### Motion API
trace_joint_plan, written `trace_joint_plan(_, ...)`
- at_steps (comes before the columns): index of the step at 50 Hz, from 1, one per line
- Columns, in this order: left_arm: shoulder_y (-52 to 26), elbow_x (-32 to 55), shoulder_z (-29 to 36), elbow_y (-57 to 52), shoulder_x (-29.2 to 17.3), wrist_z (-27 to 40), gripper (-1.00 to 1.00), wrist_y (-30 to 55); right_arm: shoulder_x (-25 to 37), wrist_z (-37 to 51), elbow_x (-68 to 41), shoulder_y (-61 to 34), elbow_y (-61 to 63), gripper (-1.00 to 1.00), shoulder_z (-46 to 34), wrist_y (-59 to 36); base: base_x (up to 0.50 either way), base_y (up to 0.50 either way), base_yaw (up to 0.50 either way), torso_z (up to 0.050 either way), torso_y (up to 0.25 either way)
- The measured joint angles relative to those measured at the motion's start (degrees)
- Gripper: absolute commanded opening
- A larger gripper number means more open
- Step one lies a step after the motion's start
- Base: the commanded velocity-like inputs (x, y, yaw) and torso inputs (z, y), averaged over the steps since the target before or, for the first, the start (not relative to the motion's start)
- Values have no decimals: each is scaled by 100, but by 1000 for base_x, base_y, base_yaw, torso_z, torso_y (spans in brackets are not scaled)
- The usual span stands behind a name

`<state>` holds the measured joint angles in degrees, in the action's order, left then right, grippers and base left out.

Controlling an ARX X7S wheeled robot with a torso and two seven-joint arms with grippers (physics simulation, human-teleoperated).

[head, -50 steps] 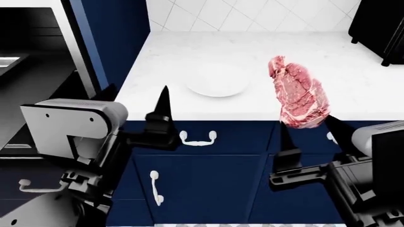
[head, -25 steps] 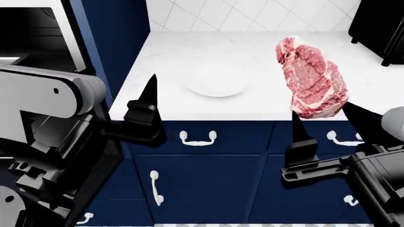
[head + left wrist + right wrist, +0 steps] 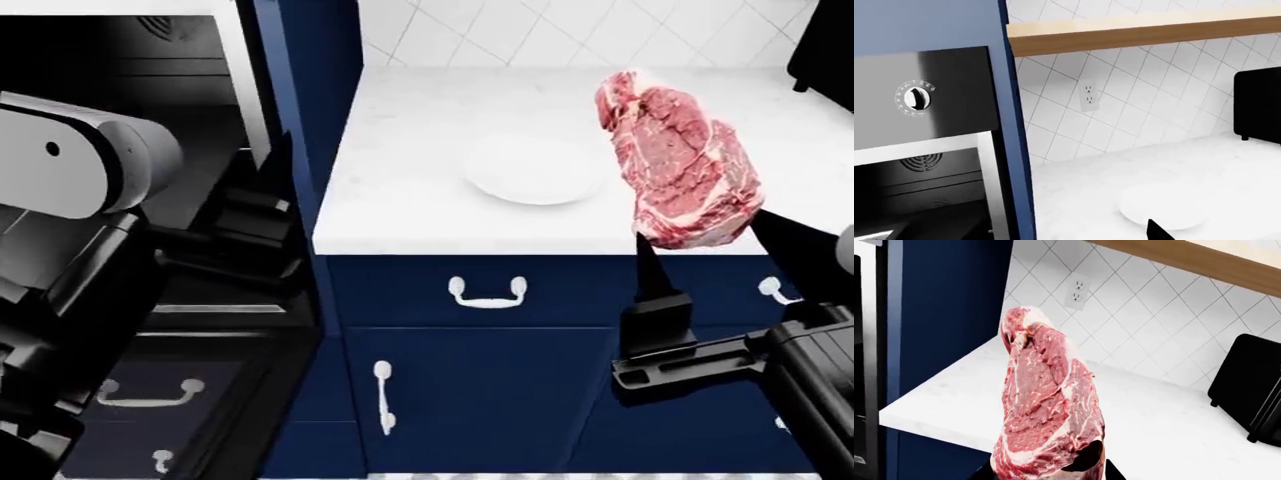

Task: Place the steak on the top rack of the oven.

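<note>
The steak (image 3: 681, 165) stands on edge, red-pink with white fat, above the front edge of the white counter. My right gripper (image 3: 710, 240) is shut on its lower end, one black finger on each side; the steak (image 3: 1047, 405) fills the middle of the right wrist view. The oven (image 3: 134, 70) is at the left with its dark cavity and rear fan vent (image 3: 921, 162) showing. My left gripper (image 3: 263, 215) hangs in front of the oven's right side, open and holding nothing; two fingertips show in the left wrist view. The top rack is hidden by my left arm.
A round white plate (image 3: 534, 170) lies on the counter (image 3: 400, 210) left of the steak. A black microwave-like box (image 3: 1247, 385) stands at the counter's far right. Navy drawers with white handles (image 3: 489, 293) sit below. A blue cabinet post (image 3: 300, 150) separates oven and counter.
The head view has swung left, bringing the oven cavity into view. My left arm has moved left in front of the oven. The steak stays gripped and has risen slightly.
</note>
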<state>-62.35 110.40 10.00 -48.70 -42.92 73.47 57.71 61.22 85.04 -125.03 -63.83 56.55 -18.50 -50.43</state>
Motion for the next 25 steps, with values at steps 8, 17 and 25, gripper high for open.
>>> trace_joint_plan(8,-103,50,-8,50,-90,0,100,13,-26,122,-155,-284,-51,-100,-227,-32,0,500,0,0,0)
trace_joint_plan(17,-158,75,-10,64,-149,6,100,2,-11,177,-236,-479,-66,-100,-412,-34,0,500,0,0,0)
trace_joint_plan(25,-234,126,18,51,-203,50,100,-5,31,191,-265,-581,-56,-100,-522,-14,0,500,0,0,0)
